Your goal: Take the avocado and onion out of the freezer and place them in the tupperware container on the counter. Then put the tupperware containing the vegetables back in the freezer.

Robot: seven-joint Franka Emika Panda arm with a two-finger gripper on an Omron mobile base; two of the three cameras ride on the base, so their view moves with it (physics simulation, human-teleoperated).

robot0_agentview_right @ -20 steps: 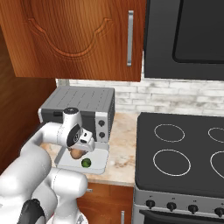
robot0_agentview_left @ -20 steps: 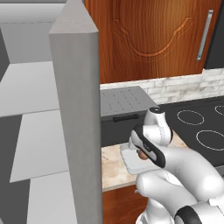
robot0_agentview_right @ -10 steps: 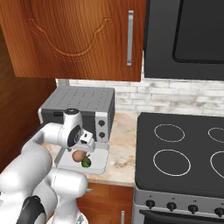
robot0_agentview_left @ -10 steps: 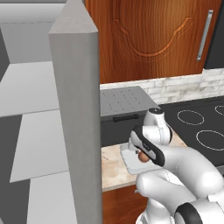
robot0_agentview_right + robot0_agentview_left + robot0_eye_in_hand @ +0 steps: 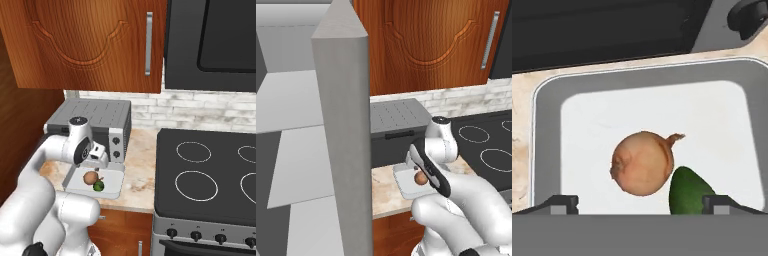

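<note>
Hand (image 5: 639,204) poised directly above the tupperware container (image 5: 547,150), fingers spread wide and holding nothing; both dark fingertips (image 5: 562,202) flank the produce from above without touching it. Onion (image 5: 643,162) lying on the pale floor of the container near its middle, with the avocado (image 5: 688,192) just beside it and apparently touching, partly hidden at the lower edge of the hand view. In the right base view the onion (image 5: 90,177) and avocado (image 5: 99,186) sit together inside the container (image 5: 112,187), which rests on the table (image 5: 142,180) in front of the grey toaster oven (image 5: 97,117); the stovetop (image 5: 210,175) lies to the side. By the look of the scene, the first half of the task is complete: both vegetables are out of the freezer and in the container. What remains, by that judgement, is to grasp the container by its low rim and carry it into the freezer (image 5: 341,125), whose door stands open, its pale shelves (image 5: 291,150) visible in the left base view.
</note>
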